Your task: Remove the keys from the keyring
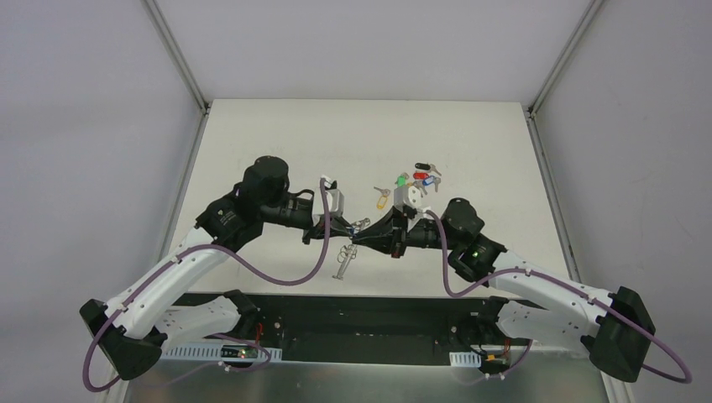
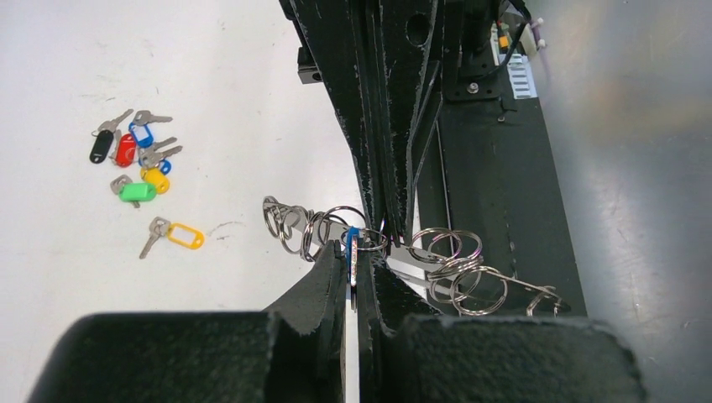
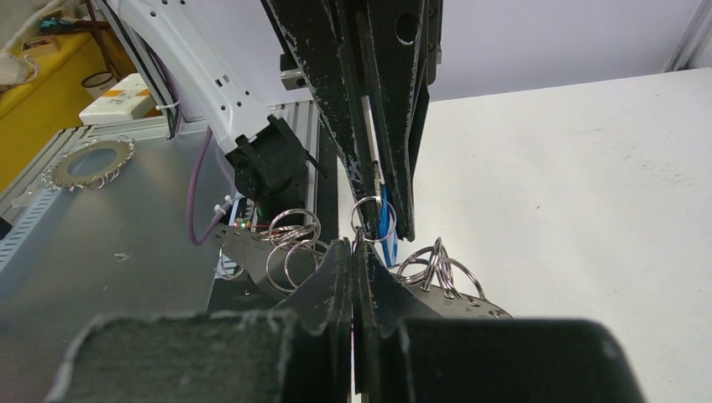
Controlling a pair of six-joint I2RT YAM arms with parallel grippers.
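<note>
Top external: both arms meet over the front half of the white counter (image 1: 277,143). The left pincer (image 1: 351,230) and right pincer (image 1: 371,238) are tip to tip, and the keyring (image 1: 344,260) dangles just below them, above the counter's near edge. Loose keys (image 1: 422,175) with coloured tags lie in a cluster behind the right arm, well apart from the ring.

Left wrist: the left pincer (image 2: 353,267) is closed on a blue key (image 2: 351,243). The right pincer (image 2: 388,231), coming in from the side, is closed on one of the keyring's (image 2: 453,269) small split rings. The keyring shows as a metal strip fringed with such rings and hangs between the two.

Right wrist: the right pincer (image 3: 353,252) has its jaws pressed together at the ring, with the blue key (image 3: 384,217) nipped between the left pincer's tips just above.

Risks, as I judge them: both grips are thin tip pinches, so a pull out of line with the split ring's coil could slip the key free, or bind it. The keyring could then drop onto the counter.

The counter is matt white and lightly scuffed. Plain grey panels in aluminium framing wall it in, with clutter beyond the left side.
</note>
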